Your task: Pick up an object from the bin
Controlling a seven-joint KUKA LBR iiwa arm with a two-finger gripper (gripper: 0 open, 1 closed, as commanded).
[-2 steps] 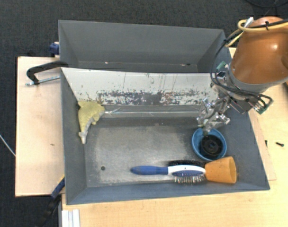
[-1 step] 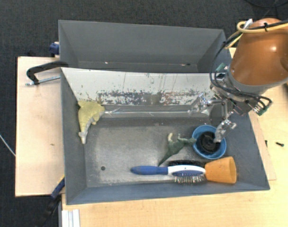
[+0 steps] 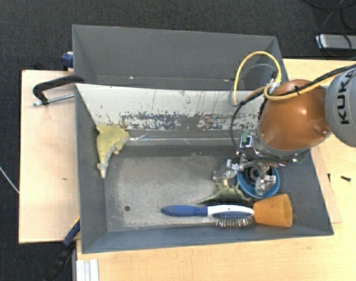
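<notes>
My gripper [image 3: 244,176] hangs low over the bin's front right part, open, its fingers [image 3: 228,170] spread apart. A blue round cup [image 3: 270,186] lies right under it, one finger over its rim. A small olive-green soft piece [image 3: 221,193] sits just left of the cup, by the other finger. In front of them lies a hairbrush [image 3: 204,211] with a blue handle and white head, along the front wall. A tan-orange block [image 3: 274,211] rests at the brush's right end. Nothing shows between the fingers.
A yellow-green toy figure [image 3: 109,145] leans in the back left corner against the wall. The bare floor stretches across the middle and left. The arm's orange dome and yellow cable hang above the right back part.
</notes>
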